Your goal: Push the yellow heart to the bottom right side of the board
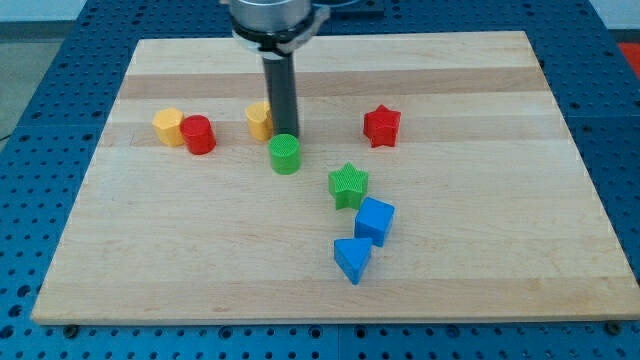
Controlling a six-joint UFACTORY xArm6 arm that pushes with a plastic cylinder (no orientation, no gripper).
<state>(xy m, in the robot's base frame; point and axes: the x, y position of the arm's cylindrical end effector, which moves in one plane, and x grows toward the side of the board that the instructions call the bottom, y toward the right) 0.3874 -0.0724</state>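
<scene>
Board point(560, 280) of pale wood fills most of the view, bottom right part bare. Arm comes down from the view's top as a dark vertical rod, upright, no tilt visible. My tip point(284, 134) sits just right of a yellow block point(259, 120), touching or nearly so, and just above the green cylinder point(285, 155); the rod carries nothing.

Which yellow block is the heart is hard to tell: this one is half hidden by the rod, and another yellow block point(168, 126) sits at the view's left, against a red cylinder point(198, 134).

Risks, as a judgement: tip is on the wrong side, so a push from here sends yellow left, away from goal. Green cylinder would likely get shoved along. Path down-right is crowded by green star point(348, 185), blue cube point(375, 220) and blue triangular block point(352, 259); heart could jam or glance off. Red star point(381, 126) sits well clear.
</scene>
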